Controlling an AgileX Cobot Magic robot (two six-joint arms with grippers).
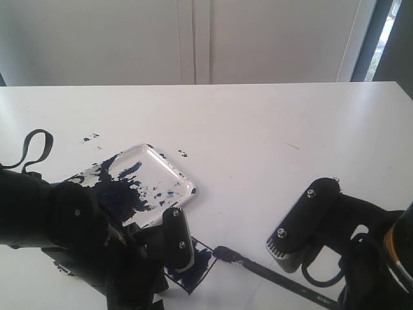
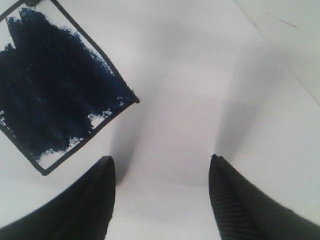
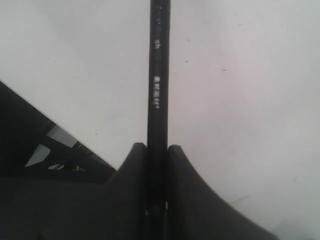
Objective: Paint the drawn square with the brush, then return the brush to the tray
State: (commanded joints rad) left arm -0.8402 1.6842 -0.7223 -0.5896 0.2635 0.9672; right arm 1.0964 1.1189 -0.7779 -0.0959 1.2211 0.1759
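- Between the right jaws: the brush (image 3: 159, 75), clenched by its black handle, which runs straight out from them.
- Across the desk (image 1: 277, 135), the brush lies low and slanted. Its long axis runs from the right arm leftward and a little away, bristle end leading.
- The bristle tip sits just beside the right corner of the square (image 1: 197, 266). Whether it touches the desk cannot be told.
- The square is filled mostly dark blue, with thin white slivers showing along one edge.
- The left jaws are released, wide apart and empty, over bare desk just beside the square. One jaw hides part of the square in the exterior view.
- The tray (image 1: 175, 173) lies beyond the square, farther left and back from the brush tip, and is smeared with blue paint.
- To reach the tray, the brush would likely carry on roughly along its own axis, over the wet square.
- The left arm, nearer the tray, stands in that path.
- Small paint specks (image 1: 183, 154) dot the desk near the tray.
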